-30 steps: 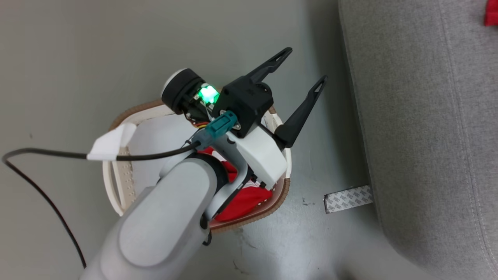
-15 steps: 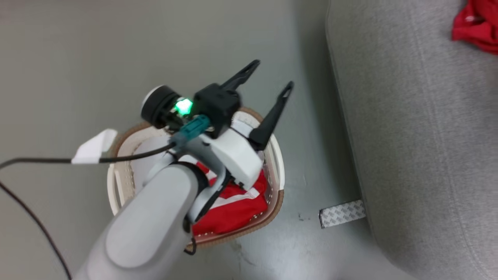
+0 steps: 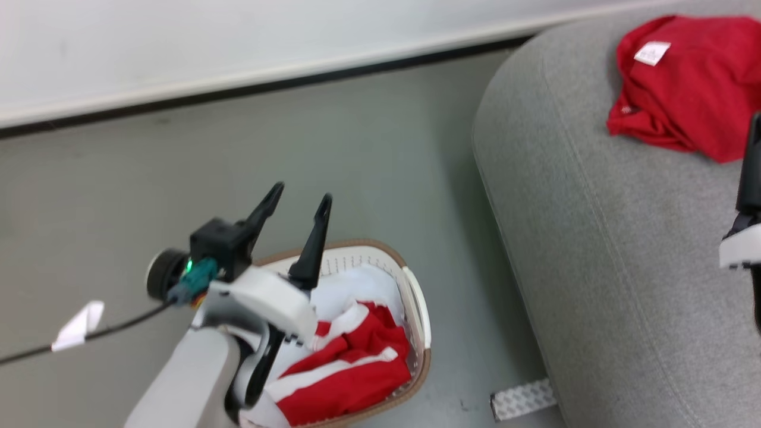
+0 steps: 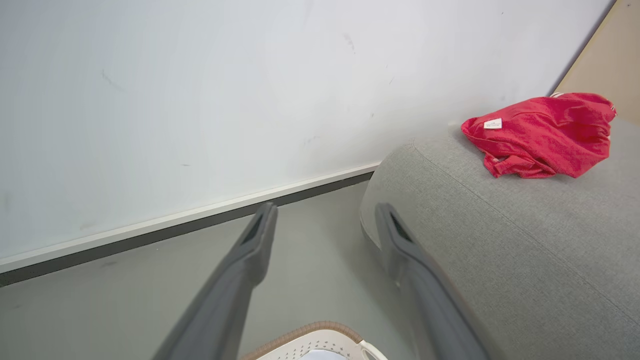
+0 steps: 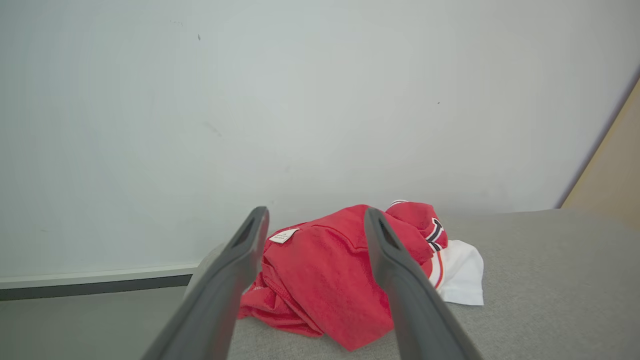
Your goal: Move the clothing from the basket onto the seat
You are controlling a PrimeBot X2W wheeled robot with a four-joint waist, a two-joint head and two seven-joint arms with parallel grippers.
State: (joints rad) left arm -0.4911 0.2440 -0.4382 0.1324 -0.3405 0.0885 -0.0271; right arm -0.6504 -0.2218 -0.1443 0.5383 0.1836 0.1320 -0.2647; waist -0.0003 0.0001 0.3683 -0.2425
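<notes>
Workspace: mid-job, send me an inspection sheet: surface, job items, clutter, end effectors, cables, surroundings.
Surface: grey floor; basket stands on it beside the seat.
Job's things: one red garment on the seat; red-and-white clothing in the basket.
Clutter: tape strip on the floor by the seat.
End effectors: left end effector open, empty, above the basket; right end effector open, empty, pointing at the garment.
Cables: black cable with white tag leads to the left arm.
Surroundings: white wall, dark baseboard.
</notes>
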